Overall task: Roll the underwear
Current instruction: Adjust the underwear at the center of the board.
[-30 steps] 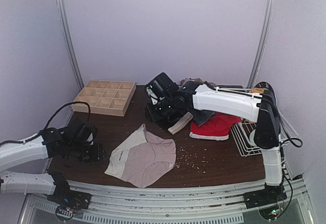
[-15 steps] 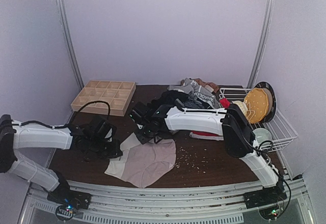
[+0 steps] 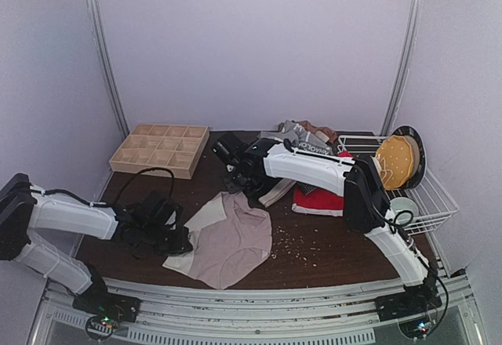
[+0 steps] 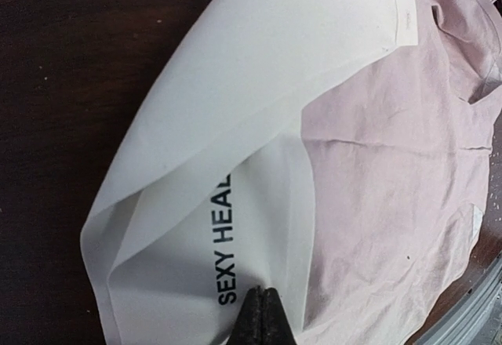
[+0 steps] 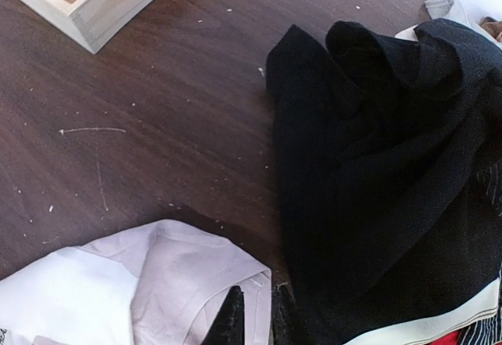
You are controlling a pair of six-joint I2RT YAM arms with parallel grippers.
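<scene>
The pink underwear (image 3: 235, 239) lay between both jaws. Left jaws were shut on its near waistband (image 4: 259, 110). Right jaws, almost shut, sat at its far edge, grip not clear.

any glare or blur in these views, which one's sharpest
Left wrist: sharpest, print on the pale waistband crisp, though the band is nearly blown out. Right wrist: table grain clear, black cloth loses detail in shadow. Top external: soft, evenly lit, no glare.

Soft, even light is falling w/ faint shadows, top cam looking grainy, pale underwear (image 4: 259, 70) glaring a bit in left wrist cam.
</scene>
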